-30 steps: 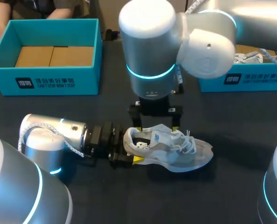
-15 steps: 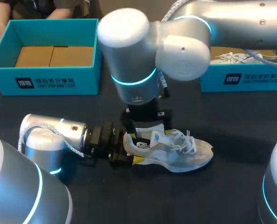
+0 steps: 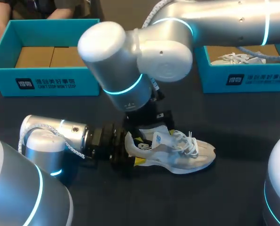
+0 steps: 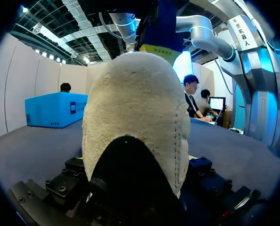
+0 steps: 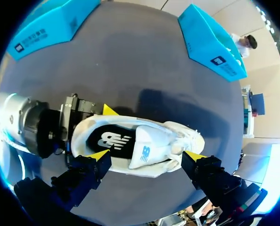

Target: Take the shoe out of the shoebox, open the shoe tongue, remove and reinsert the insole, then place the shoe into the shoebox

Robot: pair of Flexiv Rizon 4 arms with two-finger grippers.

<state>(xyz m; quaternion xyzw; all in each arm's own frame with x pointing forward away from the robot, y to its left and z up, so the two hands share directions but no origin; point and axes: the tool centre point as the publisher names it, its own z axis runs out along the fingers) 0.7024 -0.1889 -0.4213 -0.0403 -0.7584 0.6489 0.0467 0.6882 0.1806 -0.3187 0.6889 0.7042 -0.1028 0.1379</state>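
A white sneaker [image 3: 177, 151] lies upright on the dark table, toe pointing right. My left gripper [image 3: 135, 150] is shut on its heel [image 4: 135, 122], one finger on each side. My right gripper [image 5: 147, 155] hangs open just above the shoe [image 5: 144, 141], its yellow fingertips [image 5: 100, 156] spread along the shoe without touching it. Inside the shoe, ahead of that gripper, I see the black insole [image 5: 112, 141] with a white logo, and the white tongue [image 5: 147, 148] lying on the heel side of the laces. In the head view the right arm's body hides most of its gripper [image 3: 152, 126].
A teal shoebox [image 3: 45, 80] with a cardboard floor stands at the back left. A second teal box [image 3: 243, 77] at the back right holds another white shoe [image 3: 239, 57]. Bare dark tabletop lies in front of the sneaker.
My right arm has swung to the left and its gripper has shifted toward the heel end of the shoe. The left arm and the shoe have stayed put.
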